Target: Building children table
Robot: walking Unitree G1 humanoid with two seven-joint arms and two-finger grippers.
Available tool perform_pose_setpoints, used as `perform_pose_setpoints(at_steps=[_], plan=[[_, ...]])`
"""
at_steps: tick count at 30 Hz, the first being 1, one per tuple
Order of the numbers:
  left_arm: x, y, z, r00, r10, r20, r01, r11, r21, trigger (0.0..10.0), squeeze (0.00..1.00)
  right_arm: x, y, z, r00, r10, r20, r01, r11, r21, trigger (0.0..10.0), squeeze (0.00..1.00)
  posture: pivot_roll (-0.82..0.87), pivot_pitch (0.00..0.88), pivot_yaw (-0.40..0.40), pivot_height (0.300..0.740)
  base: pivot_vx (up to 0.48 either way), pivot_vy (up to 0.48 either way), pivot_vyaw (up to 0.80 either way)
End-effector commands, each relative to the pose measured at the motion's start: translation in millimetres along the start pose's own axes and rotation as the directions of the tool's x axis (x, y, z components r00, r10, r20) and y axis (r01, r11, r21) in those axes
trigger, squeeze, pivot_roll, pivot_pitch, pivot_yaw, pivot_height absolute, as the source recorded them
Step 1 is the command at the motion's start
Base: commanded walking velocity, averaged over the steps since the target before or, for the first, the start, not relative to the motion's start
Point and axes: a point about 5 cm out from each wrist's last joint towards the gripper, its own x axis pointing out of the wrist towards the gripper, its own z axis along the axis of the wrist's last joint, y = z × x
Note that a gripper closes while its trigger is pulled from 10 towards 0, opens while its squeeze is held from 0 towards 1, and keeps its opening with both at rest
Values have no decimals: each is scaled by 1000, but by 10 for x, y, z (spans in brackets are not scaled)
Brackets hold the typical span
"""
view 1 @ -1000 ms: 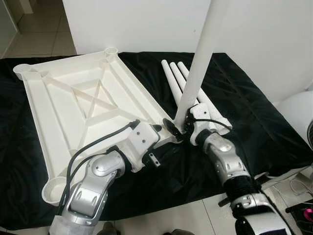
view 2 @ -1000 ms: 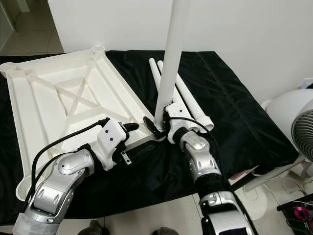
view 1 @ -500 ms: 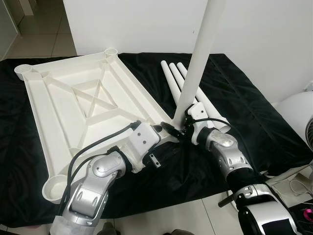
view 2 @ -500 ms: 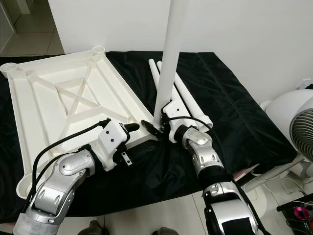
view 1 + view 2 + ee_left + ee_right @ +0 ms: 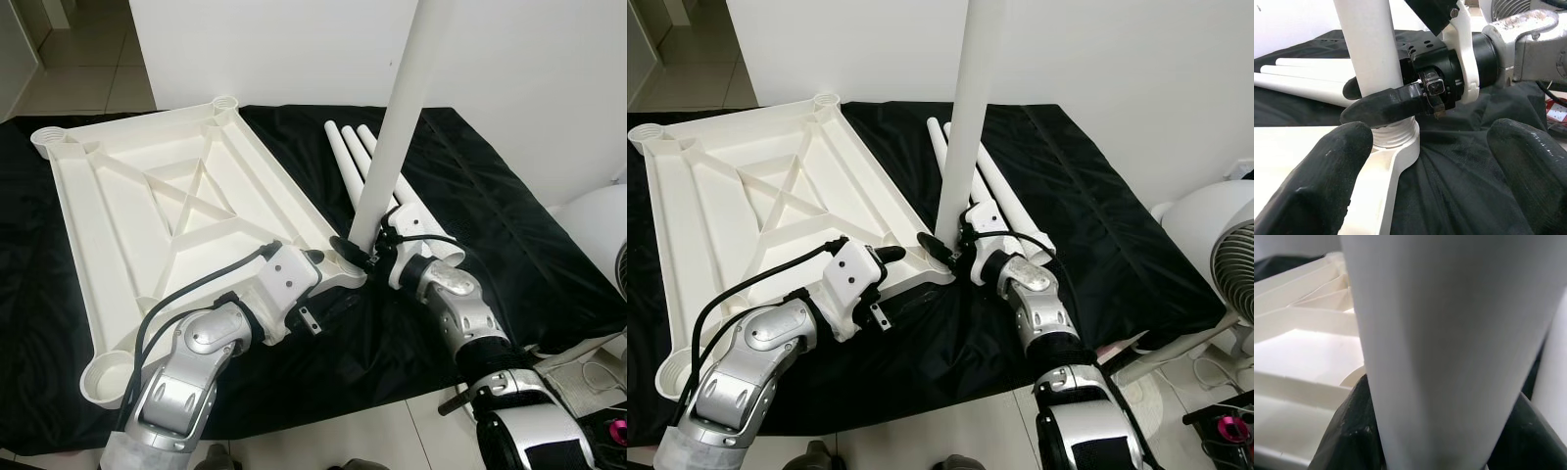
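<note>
In the head views, the white table top (image 5: pixel 167 215) lies upside down across the left half of the frame, ribbed underside up, on a black cloth (image 5: pixel 490 225) that spreads over a raised table. You can see round leg sockets at its corners: far left, upper centre, and lower left near the frame edge.

Your left gripper (image 5: pixel 1425 171) sits at centre-low, its white wrist block over the near right edge of the table top. From the left wrist camera the two black fingers (image 5: pixel 1322 181) are spread wide, one resting on the white corner arm of the top, the other over the cloth; nothing is between them, so it is released.

Just right of centre, one white leg (image 5: pixel 402 117) stands upright, running out of the top of the frame. Its threaded foot sits in the near right corner socket (image 5: pixel 1396 139) of the top.

Your right gripper (image 5: pixel 358 257) is clenched on the base of that leg, just above the socket; the right wrist camera shows black fingers (image 5: pixel 1352 431) pressed on both sides of the white tube.

Three spare legs (image 5: pixel 367 162) lie side by side on the cloth behind the upright one, upper centre-right.

At the far right edge, part of a white fan (image 5: pixel 1220 250) stands on the tiled floor.
</note>
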Motion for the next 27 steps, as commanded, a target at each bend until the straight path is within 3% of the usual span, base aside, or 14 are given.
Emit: perform_pose_setpoints(at_steps=[1, 2, 9, 16, 17, 18, 21, 22, 23, 27], plan=[[9, 42, -9, 995, 98, -6, -98, 995, -1, 10000, 0, -2, 51, -104, 999, 2, -38, 0, 999, 39, 10000, 0, 0, 0, -47, 740, 0, 0, 0], [9, 41, -9, 995, 97, -7, -97, 995, -1, 10000, 0, 24, 42, -127, 997, -67, -46, 70, 995, 65, 10000, 0, 0, 0, -49, 740, 0, 0, 0], [12, 37, -10, 995, 97, -6, -97, 995, -3, 10000, 0, 93, 61, -136, 964, -257, -71, 261, 963, 65, 10000, 0, 0, 0, -49, 740, 0, 0, 0], [19, 34, -10, 995, 98, -4, -98, 995, -2, 10000, 0, 132, 118, -131, 930, -357, -84, 363, 928, 76, 10000, 0, -3, 0, -55, 740, 0, 0, 0], [21, 29, -11, 995, 98, -3, -98, 995, -3, 10000, 0, 144, 149, -128, 906, -414, -87, 422, 902, 94, 10000, 0, -2, 0, -56, 740, 0, 0, 0], [21, 29, -11, 995, 98, -3, -98, 995, -3, 10000, 0, 144, 149, -128, 906, -414, -87, 422, 902, 94, 10000, 0, -2, 0, -56, 740, 0, 0, 0], [24, 10, -14, 995, 98, -2, -98, 995, -8, 10000, 0, 166, 226, -118, 772, -625, -113, 635, 764, 115, 10000, 0, 1, 0, -62, 740, 0, 0, 0], [24, 10, -14, 995, 98, -2, -98, 995, -8, 10000, 0, 166, 226, -118, 772, -625, -113, 635, 764, 115, 10000, 0, 1, 0, -62, 740, 0, 0, 0], [27, 7, -15, 995, 99, -2, -99, 995, -8, 10000, 0, 184, 268, -101, 750, -652, -111, 662, 739, 128, 10000, 0, 3, 0, -62, 740, 0, 0, 0], [32, 8, -8, 995, 100, 0, -100, 995, -10, 10000, 0, 253, 407, -51, 771, -631, -91, 637, 758, 143, 10000, 0, 6, 0, -63, 740, 0, 0, 0]])
